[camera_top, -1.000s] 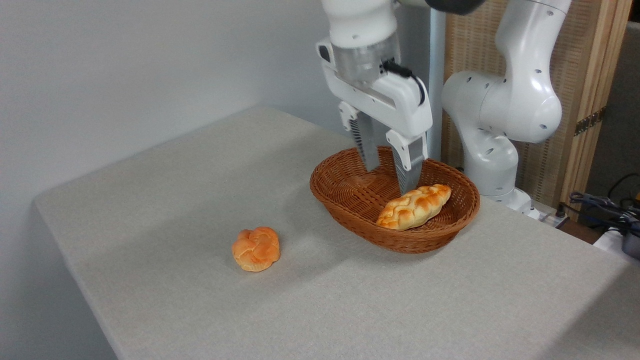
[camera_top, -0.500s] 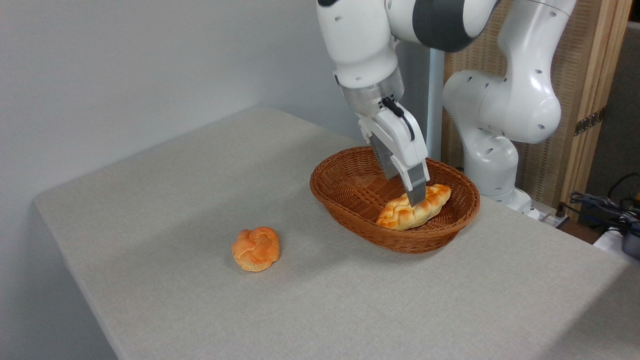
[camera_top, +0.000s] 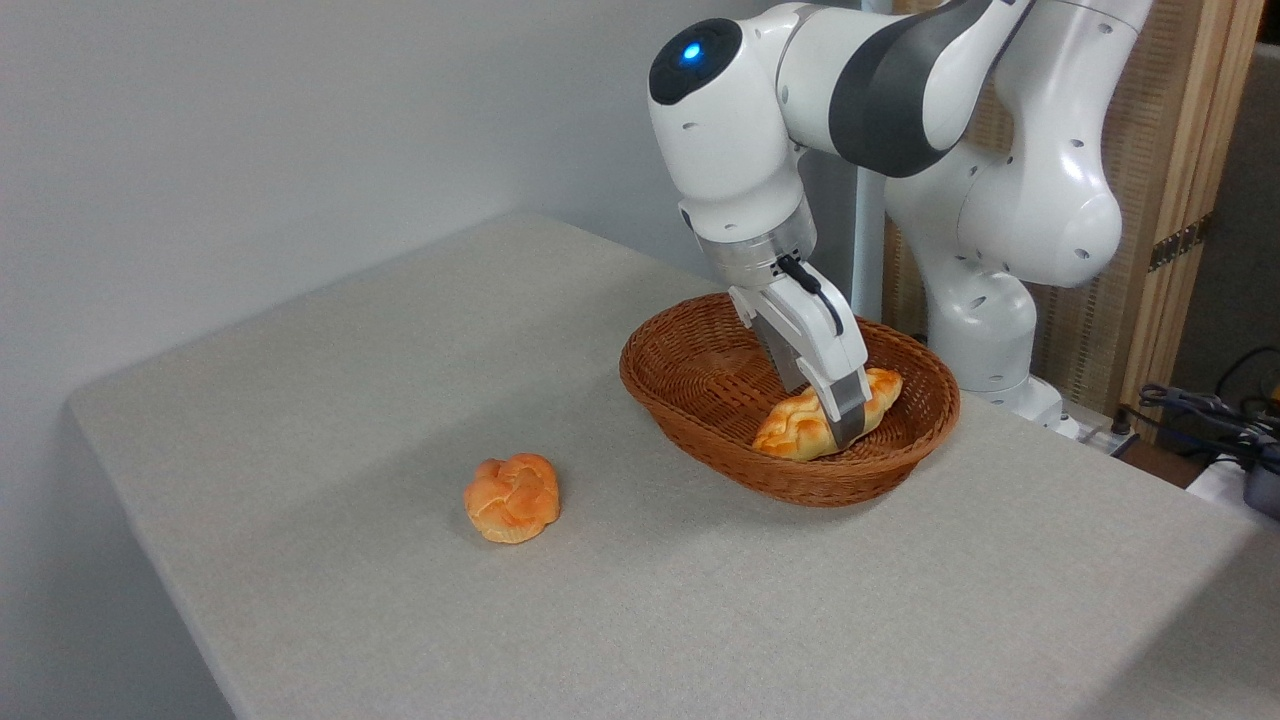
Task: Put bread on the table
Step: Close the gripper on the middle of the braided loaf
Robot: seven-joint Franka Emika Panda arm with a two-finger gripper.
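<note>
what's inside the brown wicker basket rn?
Inside the brown oval wicker basket: one golden braided loaf, with the white gripper down across its middle. The loaf's centre is covered, but the jaws are open, not gripping the loaf.

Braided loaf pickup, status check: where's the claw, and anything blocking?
Claw down in the wicker basket, astride the braided loaf; open, not gripping. Loaf not lifted. Table open; only a round bun at left.
</note>
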